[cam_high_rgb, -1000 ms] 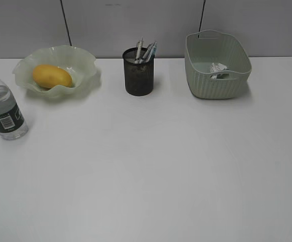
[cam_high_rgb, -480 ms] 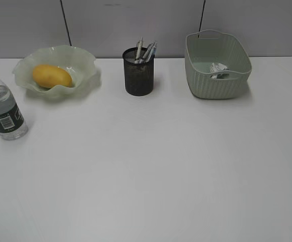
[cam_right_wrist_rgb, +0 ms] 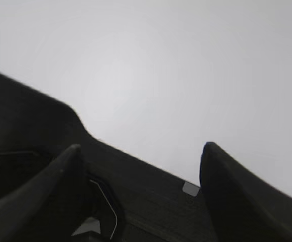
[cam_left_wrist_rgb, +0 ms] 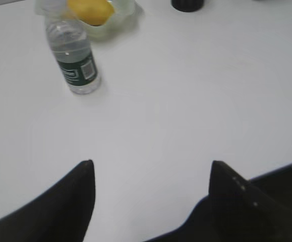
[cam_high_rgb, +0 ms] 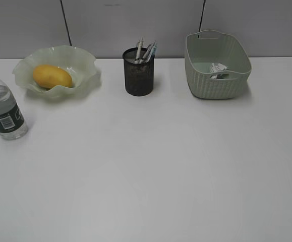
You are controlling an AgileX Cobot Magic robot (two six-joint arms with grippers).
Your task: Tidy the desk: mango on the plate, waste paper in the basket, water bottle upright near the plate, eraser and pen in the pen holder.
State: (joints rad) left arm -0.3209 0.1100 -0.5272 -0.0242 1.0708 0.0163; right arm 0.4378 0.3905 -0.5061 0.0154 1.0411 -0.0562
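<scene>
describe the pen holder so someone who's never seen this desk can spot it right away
Look along the back edge of the white desk, by the grey wall. Between the ruffled pale-green plate on the left and the ribbed sage basket on the right stands the pen holder. It is the only black thing there: a mesh cup with pens sticking out.

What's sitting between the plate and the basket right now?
Only the pen holder, with pens in it, stands between the plate and the basket, as the exterior view shows.

A pale grey wall fills the top of the frame, split by 2 dark vertical seams. Soft, even light; faint shadows.
</scene>
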